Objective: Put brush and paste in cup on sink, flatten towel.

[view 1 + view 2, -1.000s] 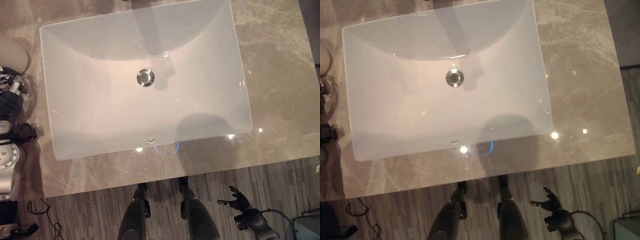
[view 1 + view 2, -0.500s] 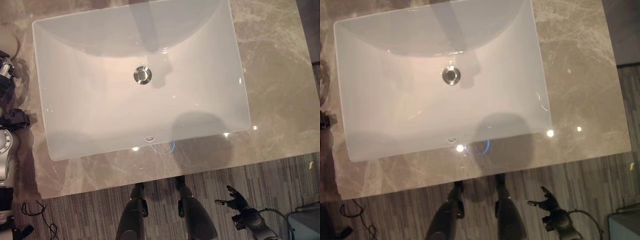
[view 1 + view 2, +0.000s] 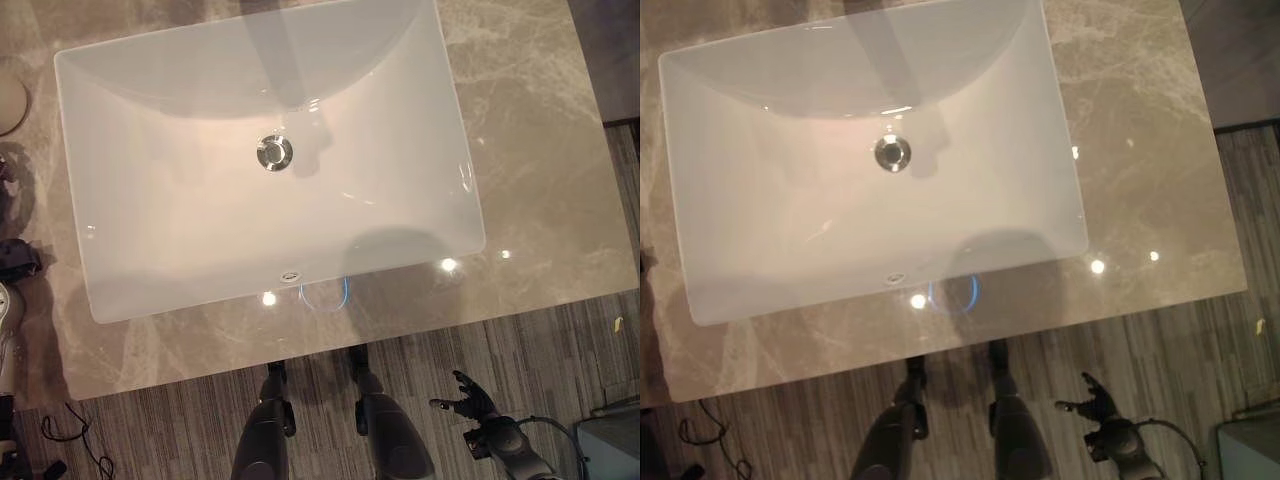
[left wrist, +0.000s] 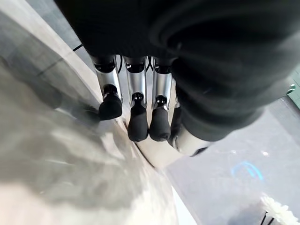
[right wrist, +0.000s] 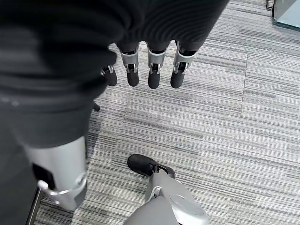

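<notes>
Cup (image 3: 8,103) is sitting cut off at frame edge on desk (image 3: 540,180), beside sink (image 3: 270,160). Right robot hand (image 3: 470,405) is hanging over floor (image 5: 225,117), fingers straight, empty; left robot hand (image 4: 136,117) is closed around cup

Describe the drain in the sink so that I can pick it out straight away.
Start at the wide white rectangular sink set in the brown marble counter. On the basin floor, toward its far side and a little left of centre, sits the drain. It is the one round, shiny metal ring on the plain white basin.
</notes>
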Controlling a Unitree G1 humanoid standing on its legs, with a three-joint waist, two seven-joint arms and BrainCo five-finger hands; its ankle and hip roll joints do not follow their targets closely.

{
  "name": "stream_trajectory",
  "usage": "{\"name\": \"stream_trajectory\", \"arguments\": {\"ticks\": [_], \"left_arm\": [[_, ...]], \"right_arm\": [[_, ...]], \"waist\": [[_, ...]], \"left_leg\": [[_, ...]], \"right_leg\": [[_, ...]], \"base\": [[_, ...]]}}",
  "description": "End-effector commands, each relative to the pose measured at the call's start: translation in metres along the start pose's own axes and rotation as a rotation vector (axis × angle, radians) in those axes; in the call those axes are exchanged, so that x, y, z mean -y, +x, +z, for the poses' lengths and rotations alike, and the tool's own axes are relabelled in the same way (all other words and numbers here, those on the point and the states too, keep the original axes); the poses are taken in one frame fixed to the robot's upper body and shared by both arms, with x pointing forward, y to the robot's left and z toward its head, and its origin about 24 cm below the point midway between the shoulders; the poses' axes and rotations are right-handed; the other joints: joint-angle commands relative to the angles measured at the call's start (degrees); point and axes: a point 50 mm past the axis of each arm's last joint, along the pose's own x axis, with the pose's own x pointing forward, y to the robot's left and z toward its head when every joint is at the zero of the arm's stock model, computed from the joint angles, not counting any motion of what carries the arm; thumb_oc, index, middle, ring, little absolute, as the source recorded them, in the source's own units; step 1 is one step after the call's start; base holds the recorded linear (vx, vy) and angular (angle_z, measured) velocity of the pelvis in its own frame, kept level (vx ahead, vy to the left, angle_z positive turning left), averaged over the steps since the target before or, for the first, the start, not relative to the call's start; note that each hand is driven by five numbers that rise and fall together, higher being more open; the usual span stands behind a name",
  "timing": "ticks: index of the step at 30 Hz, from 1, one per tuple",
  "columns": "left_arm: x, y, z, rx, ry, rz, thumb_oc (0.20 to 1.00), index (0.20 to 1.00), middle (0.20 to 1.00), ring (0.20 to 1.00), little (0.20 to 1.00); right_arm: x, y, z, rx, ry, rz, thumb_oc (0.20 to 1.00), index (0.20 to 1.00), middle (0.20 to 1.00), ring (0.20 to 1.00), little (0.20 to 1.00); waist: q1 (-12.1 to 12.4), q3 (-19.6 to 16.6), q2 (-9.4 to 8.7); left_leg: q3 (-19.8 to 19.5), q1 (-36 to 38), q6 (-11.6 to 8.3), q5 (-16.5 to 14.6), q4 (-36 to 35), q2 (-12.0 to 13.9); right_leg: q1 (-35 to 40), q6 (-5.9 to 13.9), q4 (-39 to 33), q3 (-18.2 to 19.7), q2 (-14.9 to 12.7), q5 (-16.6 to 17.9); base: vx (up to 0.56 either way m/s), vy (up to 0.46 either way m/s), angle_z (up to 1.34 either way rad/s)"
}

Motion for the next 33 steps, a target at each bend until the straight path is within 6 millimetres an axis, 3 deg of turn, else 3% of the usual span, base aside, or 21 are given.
{"name": "stream_trajectory", "arguments": {"ticks": [1,13,33], "left_arm": [[-0.010,0.005,-0.021,-0.107,0.062,0.067,0.200,0.200,0.200,0.200,0.200],[-0.017,0.045,-0.004,-0.093,0.088,0.099,0.200,0.200,0.200,0.200,0.200],[0.007,0.071,0.009,-0.081,0.093,0.053,0.200,0.200,0.200,0.200,0.200]], "right_arm": [[0.011,0.001,-0.001,-0.009,-0.019,-0.024,1.000,1.000,1.000,1.000,1.000],[0.016,0.000,-0.003,-0.017,-0.013,-0.027,1.000,1.000,1.000,1.000,1.000],[0.008,-0.001,0.001,0.011,-0.008,-0.002,1.000,1.000,1.000,1.000,1.000]], "waist": [[-0.5,-0.1,-0.19],[-1.4,-0.1,-0.34],[-2.7,-0.1,-0.56]], "left_leg": [[1.6,5.6,-1.02,-3.5,0.2,-0.3],[2.5,4.9,-1.32,-3.2,0.2,-0.1],[3.3,4.9,-1.67,-3.5,0.2,0.4]], "right_leg": [[-1.0,1.03,0.2,0.2,-0.6,1.6],[-2.1,1.23,-0.1,1.2,-0.3,2.0],[-3.0,1.29,-0.1,2.3,0.4,2.1]], "base": [[0.00,0.000,0.00],[0.01,0.000,0.00],[0.00,-0.003,-0.02]]}}
